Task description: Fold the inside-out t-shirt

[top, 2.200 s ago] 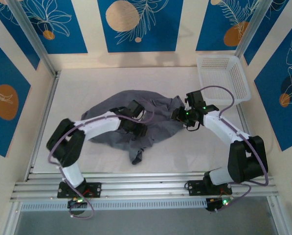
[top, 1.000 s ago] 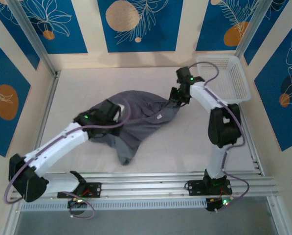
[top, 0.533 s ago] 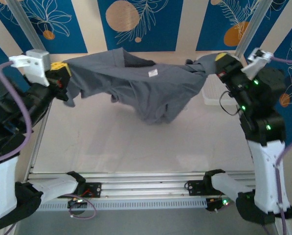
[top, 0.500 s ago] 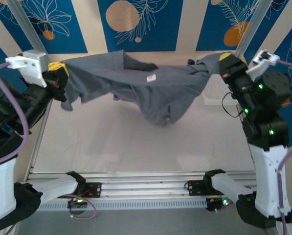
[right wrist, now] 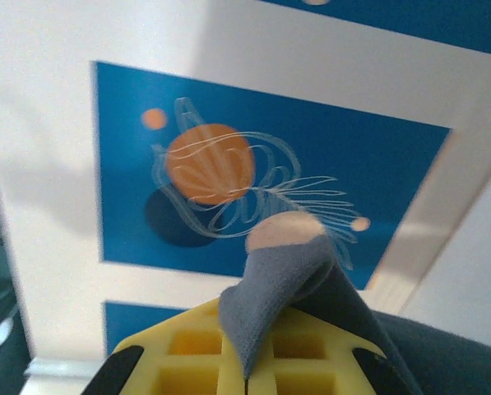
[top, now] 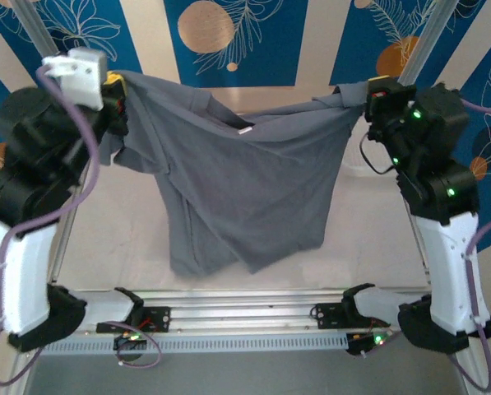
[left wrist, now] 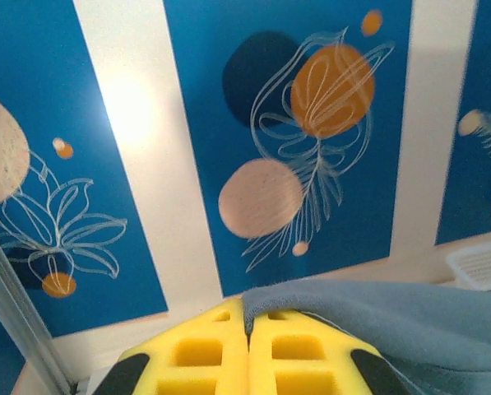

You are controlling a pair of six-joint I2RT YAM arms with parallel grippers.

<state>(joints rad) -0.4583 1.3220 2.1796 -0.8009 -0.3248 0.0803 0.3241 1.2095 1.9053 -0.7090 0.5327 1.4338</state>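
Observation:
The inside-out t-shirt (top: 245,189), plain dark grey, hangs stretched in the air between both raised arms, its lower edge drooping near the table's front. My left gripper (top: 118,90) is shut on the shirt's upper left edge; in the left wrist view the yellow jaws press together at my left gripper (left wrist: 247,325) with grey cloth (left wrist: 377,321) running off to the right. My right gripper (top: 368,97) is shut on the upper right edge; in the right wrist view a grey fold (right wrist: 282,284) sticks up from the closed yellow jaws of my right gripper (right wrist: 245,374).
The white basket (top: 356,160) is partly hidden behind the shirt and the right arm at the table's back right. Blue patterned wall panels (top: 229,41) enclose the table. An aluminium rail (top: 245,309) runs along the front edge between the arm bases.
Both arms lifted the shirt off the table and pulled it apart. It went from a heap on the table to hanging spread, and over the last half second it dropped open lengthwise.

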